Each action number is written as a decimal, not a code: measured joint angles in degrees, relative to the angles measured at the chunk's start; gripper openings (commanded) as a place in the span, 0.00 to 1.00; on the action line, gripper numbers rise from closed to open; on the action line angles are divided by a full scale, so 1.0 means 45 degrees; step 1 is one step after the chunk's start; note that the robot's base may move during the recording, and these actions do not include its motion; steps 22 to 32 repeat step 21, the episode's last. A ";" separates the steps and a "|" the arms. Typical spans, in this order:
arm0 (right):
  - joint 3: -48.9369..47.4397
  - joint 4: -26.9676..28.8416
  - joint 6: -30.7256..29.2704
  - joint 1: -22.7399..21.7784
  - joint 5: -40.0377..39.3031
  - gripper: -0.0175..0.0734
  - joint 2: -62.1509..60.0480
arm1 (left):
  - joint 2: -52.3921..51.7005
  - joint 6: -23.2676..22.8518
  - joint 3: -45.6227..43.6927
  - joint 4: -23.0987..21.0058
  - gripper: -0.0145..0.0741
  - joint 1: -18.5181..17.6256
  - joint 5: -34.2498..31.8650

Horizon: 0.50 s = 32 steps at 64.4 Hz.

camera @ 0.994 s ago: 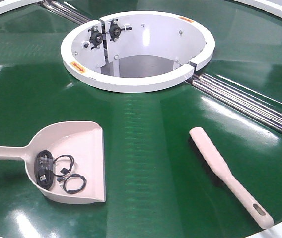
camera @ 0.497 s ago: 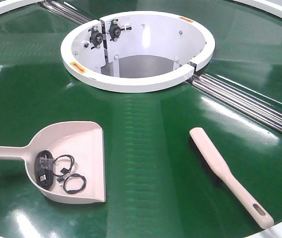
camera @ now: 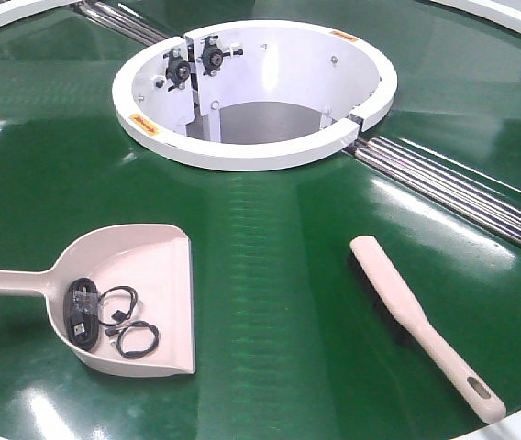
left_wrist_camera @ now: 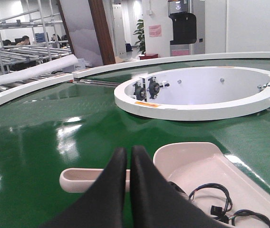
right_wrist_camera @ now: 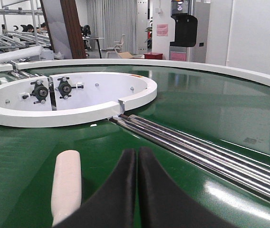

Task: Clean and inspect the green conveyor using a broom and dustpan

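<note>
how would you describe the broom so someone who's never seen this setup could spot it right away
Start at the white round hub in the middle of the green conveyor, then look toward the near edge, to the right. The broom lies flat there, a long slim pale beige stick with a slotted hole at its handle end. Unlike the dustpan on the left, it has no scoop and holds no black cables.

Glossy green conveyor point(camera: 270, 275), dustpan point(camera: 150, 275) lying left, broom point(camera: 421, 323) lying right
</note>
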 measured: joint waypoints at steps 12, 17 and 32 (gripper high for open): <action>0.0000 0.0000 -0.0007 0.0000 0.0000 0.18 0.0000 | 0.0000 0.0000 0.0000 0.0000 0.16 0.0000 0.0000; 0.0000 0.0000 -0.0007 0.0000 0.0000 0.18 0.0000 | 0.0000 0.0000 0.0000 0.0000 0.16 0.0000 0.0000; 0.0000 0.0000 -0.0007 0.0000 0.0000 0.18 0.0000 | 0.0000 0.0000 0.0000 0.0000 0.16 0.0000 0.0000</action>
